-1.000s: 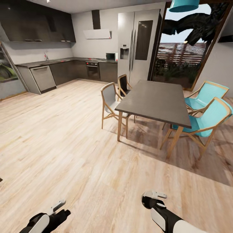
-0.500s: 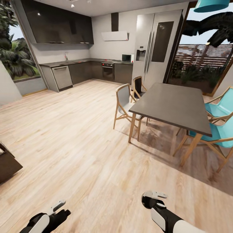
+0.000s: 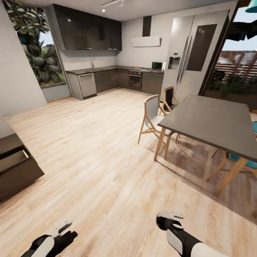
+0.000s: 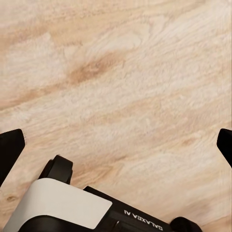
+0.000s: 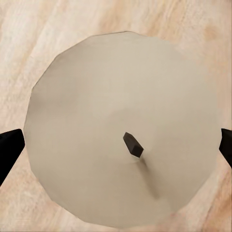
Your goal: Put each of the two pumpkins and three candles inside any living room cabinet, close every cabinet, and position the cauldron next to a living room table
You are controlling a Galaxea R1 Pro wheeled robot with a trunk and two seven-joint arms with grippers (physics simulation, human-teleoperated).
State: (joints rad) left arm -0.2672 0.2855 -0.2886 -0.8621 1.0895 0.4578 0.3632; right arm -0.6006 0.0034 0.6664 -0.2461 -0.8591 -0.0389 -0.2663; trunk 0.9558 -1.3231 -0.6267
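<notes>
Head view: the cabinet (image 3: 16, 167), one drawer pulled out with its pale inside showing, lies ahead and to the left of both arms. The left claw (image 3: 66, 230) is nearer it than the right claw (image 3: 171, 216). Bare floor (image 3: 92, 157) lies between, and the dining surface (image 3: 214, 121) and chair (image 3: 153, 117) stand well apart from the cabinet.

Left wrist view: fingers (image 4: 10, 150) spread wide, released, over floor planks.

Right wrist view: a candle (image 5: 123, 130) sits clenched between the finger tips (image 5: 9, 147), wick end toward the camera. I judge it bound for that open drawer.
</notes>
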